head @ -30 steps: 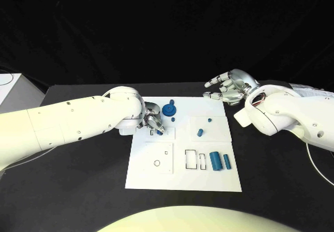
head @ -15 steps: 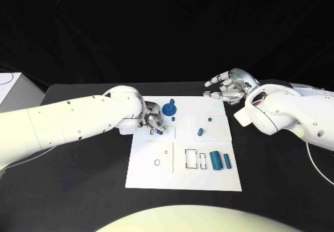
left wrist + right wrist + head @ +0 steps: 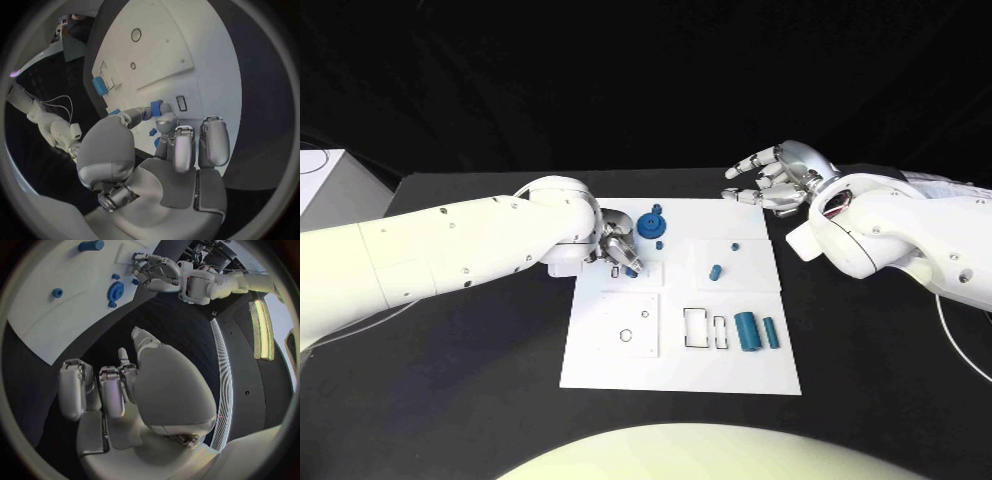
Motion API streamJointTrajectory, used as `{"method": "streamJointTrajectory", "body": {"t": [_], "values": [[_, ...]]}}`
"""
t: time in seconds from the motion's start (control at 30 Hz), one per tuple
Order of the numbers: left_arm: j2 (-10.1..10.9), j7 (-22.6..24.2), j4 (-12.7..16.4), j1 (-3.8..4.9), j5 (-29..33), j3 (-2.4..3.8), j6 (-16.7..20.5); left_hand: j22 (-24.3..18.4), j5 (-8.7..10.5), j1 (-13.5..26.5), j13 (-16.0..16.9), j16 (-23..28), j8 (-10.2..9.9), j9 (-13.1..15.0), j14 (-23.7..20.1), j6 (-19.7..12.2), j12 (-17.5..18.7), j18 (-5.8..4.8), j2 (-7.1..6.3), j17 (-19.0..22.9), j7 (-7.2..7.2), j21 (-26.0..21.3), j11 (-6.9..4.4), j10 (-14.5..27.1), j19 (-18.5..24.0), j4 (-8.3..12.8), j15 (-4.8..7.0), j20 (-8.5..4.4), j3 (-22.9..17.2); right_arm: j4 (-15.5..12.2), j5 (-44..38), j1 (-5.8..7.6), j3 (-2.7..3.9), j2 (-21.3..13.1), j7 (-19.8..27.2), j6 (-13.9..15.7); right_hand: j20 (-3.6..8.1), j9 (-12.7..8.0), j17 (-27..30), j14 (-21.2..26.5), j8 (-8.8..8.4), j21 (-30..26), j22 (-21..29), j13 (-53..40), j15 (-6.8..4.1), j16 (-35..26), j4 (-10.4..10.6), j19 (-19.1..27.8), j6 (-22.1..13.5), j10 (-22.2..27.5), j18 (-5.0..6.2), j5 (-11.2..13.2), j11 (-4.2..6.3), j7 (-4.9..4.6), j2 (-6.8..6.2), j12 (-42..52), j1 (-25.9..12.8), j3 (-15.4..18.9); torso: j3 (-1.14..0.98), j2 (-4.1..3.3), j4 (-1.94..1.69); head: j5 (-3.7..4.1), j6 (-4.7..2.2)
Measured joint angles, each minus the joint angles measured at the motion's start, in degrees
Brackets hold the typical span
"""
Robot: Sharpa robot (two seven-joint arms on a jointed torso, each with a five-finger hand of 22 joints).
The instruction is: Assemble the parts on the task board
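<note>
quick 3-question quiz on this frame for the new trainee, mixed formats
1. True or false: the right hand holds a blue part.
2. Which hand is over the board? A) left B) right C) both
3. Fill in: the left hand pinches a small ____ part.

Key:
1. False; it holds nothing, fingers apart, off the board's far right corner.
2. A
3. blue
</note>
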State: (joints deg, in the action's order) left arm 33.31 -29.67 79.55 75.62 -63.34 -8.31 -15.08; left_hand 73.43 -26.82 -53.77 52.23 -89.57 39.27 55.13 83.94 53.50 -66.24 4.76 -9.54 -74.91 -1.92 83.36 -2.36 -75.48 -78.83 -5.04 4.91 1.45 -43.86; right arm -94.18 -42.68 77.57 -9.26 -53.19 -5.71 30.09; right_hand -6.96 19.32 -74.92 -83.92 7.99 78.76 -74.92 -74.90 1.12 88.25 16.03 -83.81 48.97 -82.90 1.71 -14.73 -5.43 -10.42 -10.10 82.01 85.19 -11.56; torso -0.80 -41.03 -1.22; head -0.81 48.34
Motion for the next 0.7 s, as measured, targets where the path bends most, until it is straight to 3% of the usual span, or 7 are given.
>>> {"method": "streamJointTrajectory", "body": {"t": [0.53, 0.6, 0.7], "values": [[-0.2, 0.1, -0.7, 0.0, 0.3, -0.01, -0.2, 0.0, 0.66, 1.9, -0.2, 0.0, 0.1, 0.2, 0.2, 1.0, 0.0, 0.0, 0.18, 0.0, 0.64, 0.0, -0.2, -0.2, -0.2, 1.4, 0.21, -0.21, 1.4, 0.0, -0.1, 0.0, 0.0, -0.1, -0.2, 0.0, 0.0, 0.0, 0.0, 0.0, -0.01, 0.0, 0.0, 0.0, 0.0, 0.0, 0.0, 0.0, 0.0, 0.0, 0.0, 0.0, 0.0, 0.0, 0.0, 0.0, 0.0, 0.0, 0.03, 0.0, -0.02, 0.04, 0.08], [-0.3, 0.1, -0.7, 0.02, 0.3, -0.01, -0.3, 0.0, 0.66, 1.9, -0.2, -0.2, 0.1, 0.2, 0.2, 1.0, 0.0, -0.88, 0.17, 0.0, 0.64, 0.0, -0.2, -0.2, -0.2, 1.8, 0.21, -0.21, 1.7, 0.0, -0.1, 0.0, 0.0, -0.1, -0.2, 0.0, 0.0, 0.0, 0.0, 0.0, -0.01, 0.0, 0.0, 0.0, 0.0, 0.0, 0.0, 0.0, 0.0, 0.0, 0.0, 0.0, 0.0, 0.0, 0.0, 0.0, 0.0, 0.0, 0.03, 0.0, -0.02, 0.04, 0.08], [-0.3, 0.1, -0.8, 0.02, 0.4, -0.01, -0.3, 0.1, 0.67, 2.2, -0.1, -0.2, 0.1, 0.2, 0.2, 1.1, 0.0, -0.91, 0.01, 0.0, 0.7, 0.0, -0.19, -0.2, -0.2, 2.1, 0.21, -0.21, 2.0, 0.0, -0.1, 0.0, 0.0, -0.1, -0.2, 0.0, 0.0, 0.0, 0.0, 0.0, -0.01, -0.1, 0.0, 0.0, 0.0, 0.0, 0.0, 0.0, 0.0, 0.0, 0.0, 0.0, 0.0, 0.0, 0.0, 0.0, 0.0, 0.0, 0.03, 0.0, -0.02, 0.05, 0.11]]}}
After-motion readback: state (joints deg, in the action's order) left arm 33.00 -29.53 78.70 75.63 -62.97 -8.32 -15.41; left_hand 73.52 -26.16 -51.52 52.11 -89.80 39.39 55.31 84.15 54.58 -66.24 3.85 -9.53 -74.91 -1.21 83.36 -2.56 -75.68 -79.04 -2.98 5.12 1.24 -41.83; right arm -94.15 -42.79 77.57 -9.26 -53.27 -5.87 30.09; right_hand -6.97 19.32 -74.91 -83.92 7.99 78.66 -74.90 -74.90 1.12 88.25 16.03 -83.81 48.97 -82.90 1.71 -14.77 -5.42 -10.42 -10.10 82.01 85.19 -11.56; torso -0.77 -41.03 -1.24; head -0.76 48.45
